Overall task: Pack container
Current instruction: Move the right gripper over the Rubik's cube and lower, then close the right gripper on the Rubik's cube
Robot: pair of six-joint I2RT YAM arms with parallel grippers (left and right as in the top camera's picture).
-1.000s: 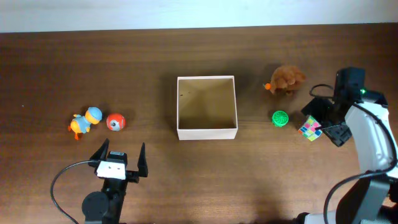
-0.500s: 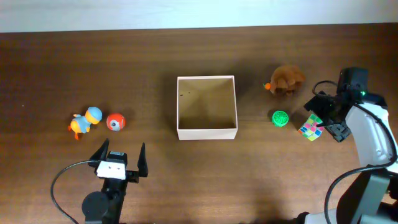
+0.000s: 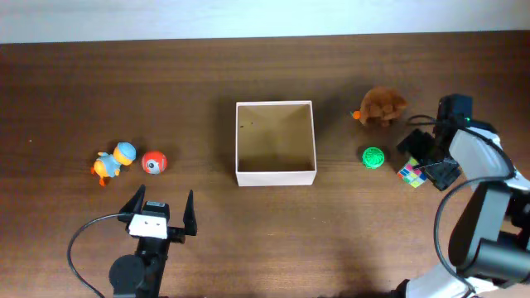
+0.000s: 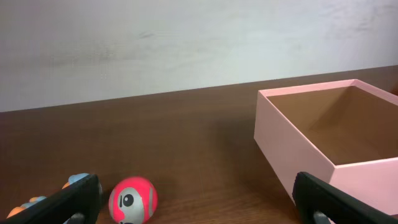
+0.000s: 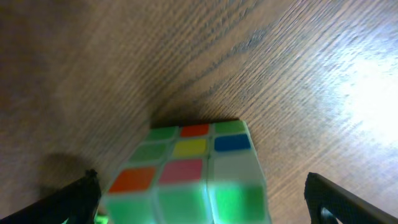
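Note:
The container (image 3: pixel 276 175), a shallow white box with a tan floor, sits mid-table and shows at the right of the left wrist view (image 4: pixel 298 152). My right gripper (image 3: pixel 427 159) is open and low over a multicoloured puzzle cube (image 3: pixel 410 173). In the right wrist view the cube (image 5: pixel 193 168) fills the space between the spread fingers of that gripper (image 5: pixel 205 208). My left gripper (image 3: pixel 161 202) stands open near the front edge with nothing in it. A red ball (image 4: pixel 132 200) lies on the table ahead of it (image 4: pixel 199 205).
An orange and blue duck toy (image 3: pixel 113 161) and the red ball (image 3: pixel 153 162) lie left of the box. A brown plush (image 3: pixel 383 106) and a green ball (image 3: pixel 373 156) lie to its right, close to the cube.
The right arm has shifted slightly left, bringing its open gripper closer around the cube. The left arm has not moved.

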